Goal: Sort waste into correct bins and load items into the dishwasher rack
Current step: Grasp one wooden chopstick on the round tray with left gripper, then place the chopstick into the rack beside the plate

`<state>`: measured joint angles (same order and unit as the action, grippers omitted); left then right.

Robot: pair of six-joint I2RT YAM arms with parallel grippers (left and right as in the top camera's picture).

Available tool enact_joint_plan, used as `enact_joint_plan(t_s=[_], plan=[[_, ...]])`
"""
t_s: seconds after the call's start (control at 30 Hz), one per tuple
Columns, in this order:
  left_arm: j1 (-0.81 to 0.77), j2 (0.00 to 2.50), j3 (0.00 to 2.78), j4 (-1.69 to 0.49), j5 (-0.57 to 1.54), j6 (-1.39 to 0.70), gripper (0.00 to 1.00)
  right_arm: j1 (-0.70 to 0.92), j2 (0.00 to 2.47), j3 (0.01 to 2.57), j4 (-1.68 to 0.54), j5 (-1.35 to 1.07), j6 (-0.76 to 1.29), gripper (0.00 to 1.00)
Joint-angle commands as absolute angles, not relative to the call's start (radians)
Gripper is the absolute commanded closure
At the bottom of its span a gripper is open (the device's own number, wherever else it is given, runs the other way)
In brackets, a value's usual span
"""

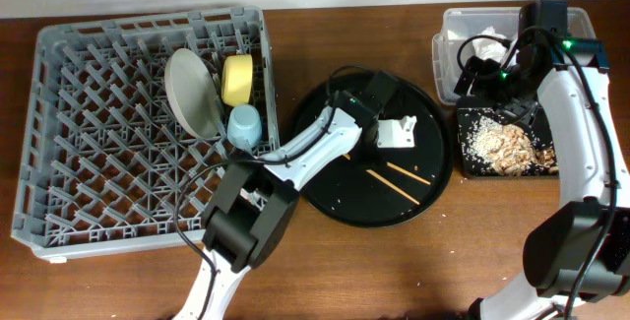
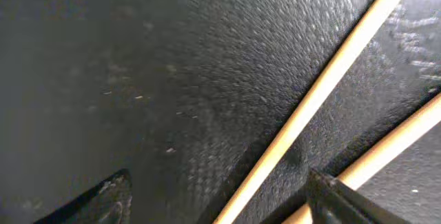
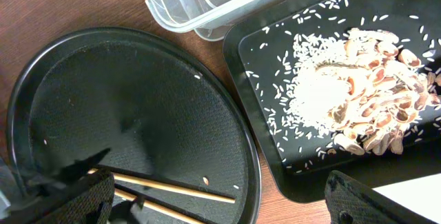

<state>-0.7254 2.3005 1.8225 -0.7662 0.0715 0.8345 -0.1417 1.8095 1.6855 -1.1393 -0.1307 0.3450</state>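
Two wooden chopsticks [image 1: 399,182] lie on the round black tray [image 1: 340,202]. My left gripper [image 1: 394,148] is low over the tray, open. In the left wrist view one chopstick [image 2: 324,79] runs between its fingers [image 2: 217,182] and the other chopstick [image 2: 396,138] passes under the right finger. My right gripper [image 1: 487,64] hangs open and empty over the bins. The right wrist view shows its fingers [image 3: 220,182] wide apart above the tray [image 3: 138,93], with the chopsticks [image 3: 172,188] below them.
The grey dishwasher rack [image 1: 59,113] at left holds a plate [image 1: 192,89], a yellow cup [image 1: 236,79] and a blue cup [image 1: 244,123]. A clear bin [image 1: 453,25] with white paper and a black tray [image 3: 255,86] of rice and shells [image 1: 502,143] stand at right.
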Motion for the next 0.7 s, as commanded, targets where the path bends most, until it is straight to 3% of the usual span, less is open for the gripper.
enact_joint_plan(t_s=[0.0,0.1,0.13,0.17,0.2,0.37,0.43,0.6,0.67], plan=[[-0.732,2.34,1.831,-0.762,0.062,0.893,0.3,-0.143,1.804,1.687,-1.139,-0.12,0.356,0.02],[-0.746,2.375,1.831,-0.75,0.051,0.896,0.47,-0.143,1.804,1.687,-1.147,-0.119,0.356,0.02],[-0.749,2.375,1.831,-0.752,0.053,0.896,0.79,-0.143,1.804,1.687,-1.147,-0.119,0.356,0.01],[-0.751,2.375,1.831,-0.756,0.057,0.895,0.96,-0.143,1.804,1.687,-1.145,-0.119,0.356,0.02],[-0.751,2.375,1.831,-0.775,0.068,0.895,1.0,-0.143,1.804,1.687,-1.145,-0.119,0.356,0.02],[-0.753,2.373,1.843,-0.797,-0.006,0.858,1.0,-0.143,1.804,1.687,-1.148,-0.12,0.356,0.01],[-0.75,2.357,1.885,-0.802,-0.125,0.758,1.0,-0.143,1.804,1.687,-1.148,-0.12,0.356,0.02],[-0.694,2.257,2.008,-0.858,-0.138,0.495,1.0,-0.143,1.804,1.687,-1.148,-0.12,0.356,0.02],[-0.632,2.221,2.013,-0.86,-0.139,0.293,1.0,-0.143,1.804,1.687,-1.148,-0.12,0.356,0.02]])
